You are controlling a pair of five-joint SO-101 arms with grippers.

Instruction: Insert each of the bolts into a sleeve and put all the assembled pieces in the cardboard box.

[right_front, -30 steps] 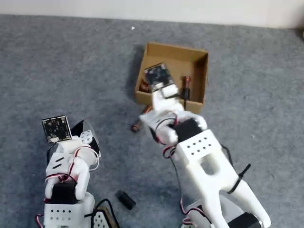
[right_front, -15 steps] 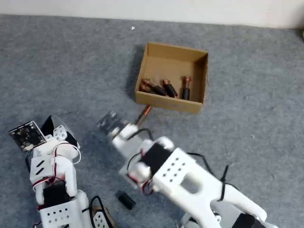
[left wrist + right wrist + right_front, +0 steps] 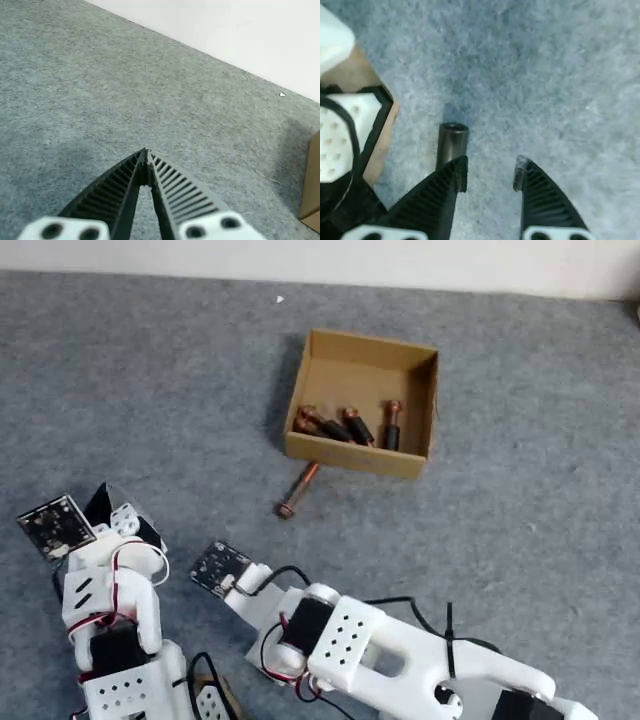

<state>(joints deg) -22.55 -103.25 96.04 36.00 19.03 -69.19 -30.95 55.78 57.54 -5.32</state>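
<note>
Right hand [image 3: 490, 175]: released, fingers spread, nothing between them; low over grey counter [image 3: 560, 75].
Black sleeve [image 3: 451, 142]: short tube lying on counter, just beside one fingertip of right hand and outside the gap. Contact with that fingertip cannot be told.
Left hand [image 3: 146, 156]: clenched, ribbed fingers meeting at the tips, empty; above counter at 8 o'clock in the high view.
Right arm [image 3: 360, 640]: low across 6 o'clock in the high view.
Cardboard box [image 3: 350, 456]: open-topped, at 12 o'clock from counter centre.
Assembled pieces [image 3: 355, 427]: four, copper bolts in black sleeves, lying on box floor towards its near wall.
Loose bolt [image 3: 298, 490]: copper, unsleeved, flat on counter just outside box, at 7 o'clock from it, apart from both hands.
</note>
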